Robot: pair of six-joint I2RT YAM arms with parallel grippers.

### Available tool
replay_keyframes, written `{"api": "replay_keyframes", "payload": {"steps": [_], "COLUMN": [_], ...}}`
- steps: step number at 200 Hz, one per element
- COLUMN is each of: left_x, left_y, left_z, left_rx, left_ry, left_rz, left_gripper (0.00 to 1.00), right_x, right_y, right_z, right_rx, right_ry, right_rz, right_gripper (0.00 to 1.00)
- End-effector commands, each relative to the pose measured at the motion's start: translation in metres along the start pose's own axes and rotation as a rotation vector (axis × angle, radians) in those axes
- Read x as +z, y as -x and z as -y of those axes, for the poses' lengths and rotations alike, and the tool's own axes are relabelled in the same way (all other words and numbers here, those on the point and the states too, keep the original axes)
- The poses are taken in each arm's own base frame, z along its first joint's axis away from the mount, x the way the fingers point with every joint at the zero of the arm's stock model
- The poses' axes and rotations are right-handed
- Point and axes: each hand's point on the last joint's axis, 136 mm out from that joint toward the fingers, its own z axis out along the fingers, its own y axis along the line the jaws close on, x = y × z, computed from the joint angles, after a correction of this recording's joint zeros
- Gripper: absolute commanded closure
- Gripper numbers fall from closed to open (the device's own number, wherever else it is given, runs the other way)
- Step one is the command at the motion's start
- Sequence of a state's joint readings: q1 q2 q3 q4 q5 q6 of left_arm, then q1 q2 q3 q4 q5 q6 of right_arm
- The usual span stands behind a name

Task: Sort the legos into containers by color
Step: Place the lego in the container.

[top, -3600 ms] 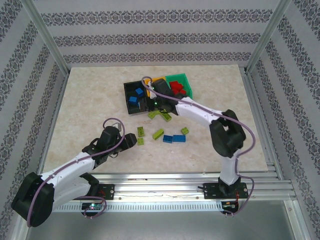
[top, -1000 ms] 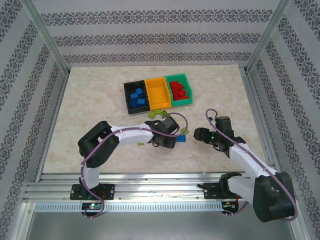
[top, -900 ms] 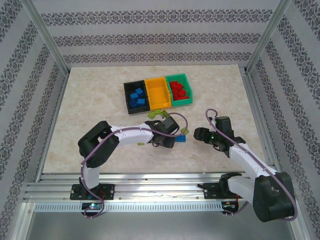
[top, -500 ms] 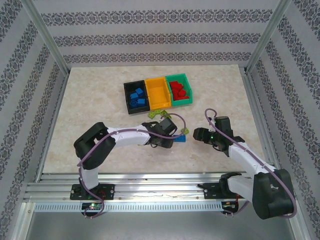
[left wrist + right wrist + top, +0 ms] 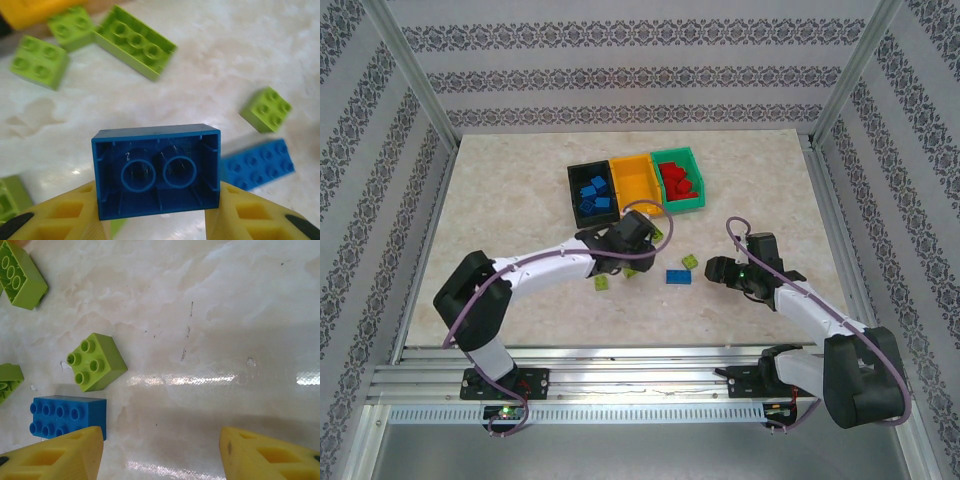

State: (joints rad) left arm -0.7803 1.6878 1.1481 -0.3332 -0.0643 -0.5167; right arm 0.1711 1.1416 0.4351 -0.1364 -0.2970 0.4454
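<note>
The left gripper [image 5: 155, 220] pinches 1 blue brick [image 5: 156, 170] by its sides, lifted off the table [image 5: 500, 200], ready for the far black bin [image 5: 572, 192] where blue ones go. The right gripper [image 5: 161, 452] hangs with jaws spread, near a second blue brick [image 5: 67, 416].

Light is bright and even, falling from overhead. In the top view the pale bench [image 5: 500, 200] is evenly lit, with only soft, short shadows under the arms [image 5: 540, 268]. The right wrist view is sharp, and white glare streaks cross the glossy bench in a band toward its right edge. In the left wrist view the close blue brick [image 5: 156, 170] is fairly crisp, while the green bricks [image 5: 135, 47] beyond it are smeared with blur.
</note>
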Motion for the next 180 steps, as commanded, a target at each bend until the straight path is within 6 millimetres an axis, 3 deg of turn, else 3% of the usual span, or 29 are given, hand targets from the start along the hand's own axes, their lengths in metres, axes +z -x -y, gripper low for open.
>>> {"api": "replay_keyframes", "payload": {"steps": [1,56,87,104,118,145,180], "left_x": [-0.01,-0.02,-0.019,-0.011,-0.006,-0.004,-0.017], "left_y": [0.03,0.103,0.138,0.145,0.145,0.141,0.123], "left_z": [-0.027,-0.09,-0.122,-0.134,-0.135,-0.123,-0.114], "left_rx": [-0.012,-0.086,-0.1,-0.114,-0.121,-0.144,-0.183], "left_ry": [0.05,0.077,0.142,0.172,0.176,0.101,0.025], "left_rz": [0.027,0.072,0.084,0.048,0.015,0.025,0.067], "left_gripper": [0.65,0.63,0.51,0.37,0.32,0.3,0.3], "right_x": [-0.001,-0.002,-0.003,-0.003,-0.004,-0.006,-0.004], "right_y": [0.005,0.005,0.004,0.004,0.003,0.004,0.003], "right_z": [-0.007,-0.009,-0.01,-0.011,-0.011,-0.012,-0.012], "right_rx": [-0.02,-0.034,-0.04,-0.042,-0.043,-0.046,-0.047], "right_ry": [0.014,0.016,0.022,0.024,0.028,0.028,0.031], "right_rz": [0.02,0.025,0.027,0.028,0.029,0.039,0.028], "right_gripper": [0.37,0.37,0.37,0.37,0.37,0.37,0.37]}}
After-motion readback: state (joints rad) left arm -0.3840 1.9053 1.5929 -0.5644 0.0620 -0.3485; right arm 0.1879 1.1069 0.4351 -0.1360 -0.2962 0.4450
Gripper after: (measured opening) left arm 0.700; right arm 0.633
